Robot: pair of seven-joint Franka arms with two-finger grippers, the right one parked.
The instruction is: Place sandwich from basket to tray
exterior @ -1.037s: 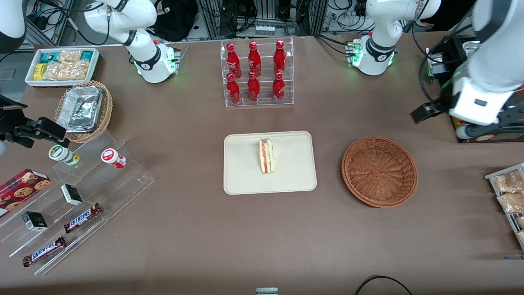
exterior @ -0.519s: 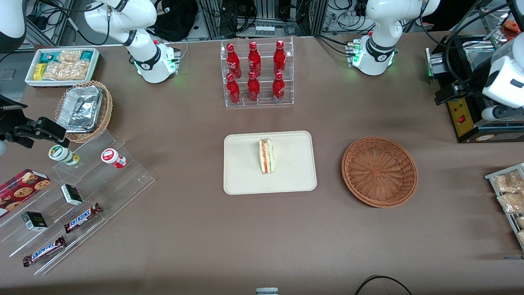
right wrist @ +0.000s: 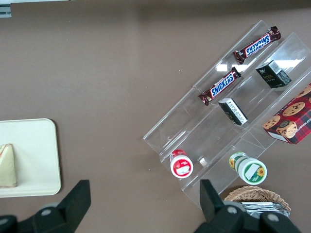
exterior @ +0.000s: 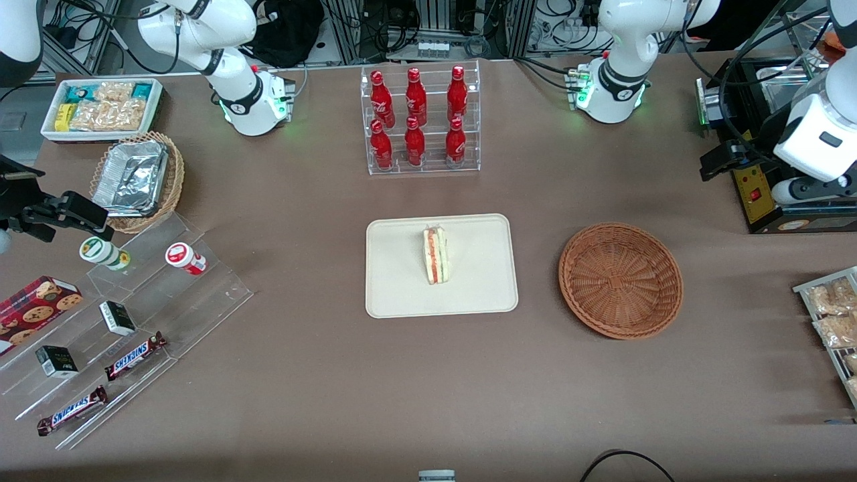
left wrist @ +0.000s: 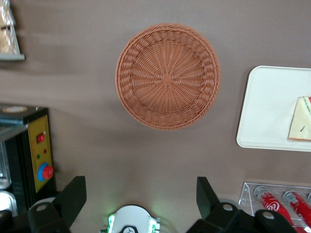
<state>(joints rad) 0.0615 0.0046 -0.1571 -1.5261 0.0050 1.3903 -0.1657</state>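
The sandwich (exterior: 436,255) (left wrist: 300,119), a small white-bread wedge with red and green filling, lies on the cream tray (exterior: 482,281) (left wrist: 267,107) at the table's middle. The round reddish-brown basket (exterior: 620,280) (left wrist: 167,75) stands empty beside the tray, toward the working arm's end. My left gripper (left wrist: 140,194) is open with nothing between its fingers. It hangs high over the table, apart from basket and tray. In the front view its white hand (exterior: 813,150) sits above the black box at the table's edge.
A black box with a yellow panel (exterior: 756,194) stands under the hand. A clear rack of red bottles (exterior: 420,120) is farther from the front camera than the tray. Bagged snacks (exterior: 830,314) lie at the working arm's end, an acrylic stepped display (exterior: 134,314) at the parked arm's.
The left hand has swung away from the basket toward the table's edge, then come back a little. Sandwich, tray and basket have not moved.
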